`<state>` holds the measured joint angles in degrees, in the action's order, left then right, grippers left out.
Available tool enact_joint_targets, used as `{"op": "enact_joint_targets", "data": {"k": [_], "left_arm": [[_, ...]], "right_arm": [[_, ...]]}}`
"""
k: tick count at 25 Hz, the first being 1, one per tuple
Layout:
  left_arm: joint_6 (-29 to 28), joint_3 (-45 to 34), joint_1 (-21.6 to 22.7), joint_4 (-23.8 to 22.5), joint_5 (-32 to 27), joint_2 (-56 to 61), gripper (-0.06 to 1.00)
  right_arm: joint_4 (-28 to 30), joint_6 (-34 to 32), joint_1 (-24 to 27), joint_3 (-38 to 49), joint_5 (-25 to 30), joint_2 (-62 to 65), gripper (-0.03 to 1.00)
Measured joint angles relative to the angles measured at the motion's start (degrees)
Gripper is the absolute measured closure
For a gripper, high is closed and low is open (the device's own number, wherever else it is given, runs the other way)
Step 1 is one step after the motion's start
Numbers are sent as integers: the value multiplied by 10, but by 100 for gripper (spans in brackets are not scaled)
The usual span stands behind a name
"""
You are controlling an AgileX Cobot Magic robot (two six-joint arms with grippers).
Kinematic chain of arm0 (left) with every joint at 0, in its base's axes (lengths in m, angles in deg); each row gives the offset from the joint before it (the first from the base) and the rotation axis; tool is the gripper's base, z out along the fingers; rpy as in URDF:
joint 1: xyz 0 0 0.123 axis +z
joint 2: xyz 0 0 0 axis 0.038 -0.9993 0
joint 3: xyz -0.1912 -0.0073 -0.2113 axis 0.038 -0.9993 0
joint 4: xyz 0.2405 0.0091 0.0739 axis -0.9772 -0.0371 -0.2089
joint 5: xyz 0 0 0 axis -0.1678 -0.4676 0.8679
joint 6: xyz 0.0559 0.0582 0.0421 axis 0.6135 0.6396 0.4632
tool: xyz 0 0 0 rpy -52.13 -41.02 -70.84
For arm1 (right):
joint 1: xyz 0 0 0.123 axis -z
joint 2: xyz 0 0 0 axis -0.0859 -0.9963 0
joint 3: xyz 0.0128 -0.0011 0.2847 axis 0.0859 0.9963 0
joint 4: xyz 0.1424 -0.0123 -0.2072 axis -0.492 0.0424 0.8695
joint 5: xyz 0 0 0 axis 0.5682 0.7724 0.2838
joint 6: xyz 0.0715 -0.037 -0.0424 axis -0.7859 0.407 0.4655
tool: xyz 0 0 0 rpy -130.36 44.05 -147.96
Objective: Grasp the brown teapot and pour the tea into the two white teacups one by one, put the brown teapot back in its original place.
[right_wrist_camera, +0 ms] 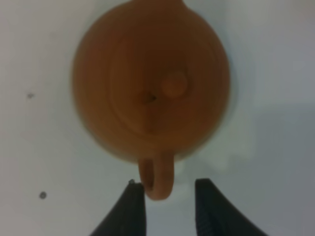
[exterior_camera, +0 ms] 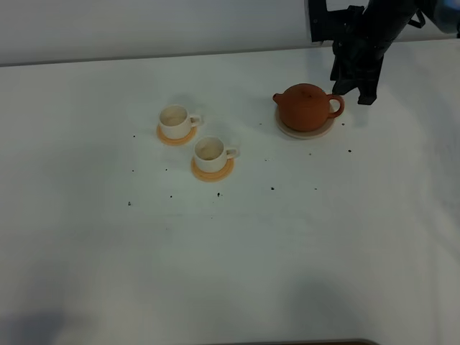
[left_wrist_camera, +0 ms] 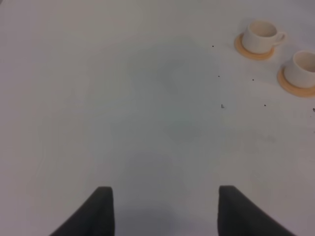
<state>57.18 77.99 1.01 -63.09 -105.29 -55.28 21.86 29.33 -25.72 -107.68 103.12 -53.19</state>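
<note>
From above, the brown teapot (exterior_camera: 307, 107) sat on its beige saucer (exterior_camera: 305, 134), its loop handle (exterior_camera: 336, 106) facing the right gripper (exterior_camera: 352, 88) close by. The left wrist view showed the left gripper (left_wrist_camera: 165, 209) spread open, empty, well apart from the two white teacups (left_wrist_camera: 260, 35). The right wrist view showed open jaws flanking the handle.

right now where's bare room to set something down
Free: the near half of the table, in front of the teacups and teapot, and the gap between them. Crowded: around the teapot's handle, beside the right gripper.
</note>
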Motion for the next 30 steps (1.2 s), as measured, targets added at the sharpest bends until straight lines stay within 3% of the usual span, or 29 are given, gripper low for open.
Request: {"op": "enact_joint_targets", "data": {"k": [14,30], "left_arm": [[2,0,0,0,0,0,47],[2,0,0,0,0,0,47]], "right_arm": [[10,-50,0,-5,-16,-14,63],[71,-119,-29,-5,-21,-22,63]]}}
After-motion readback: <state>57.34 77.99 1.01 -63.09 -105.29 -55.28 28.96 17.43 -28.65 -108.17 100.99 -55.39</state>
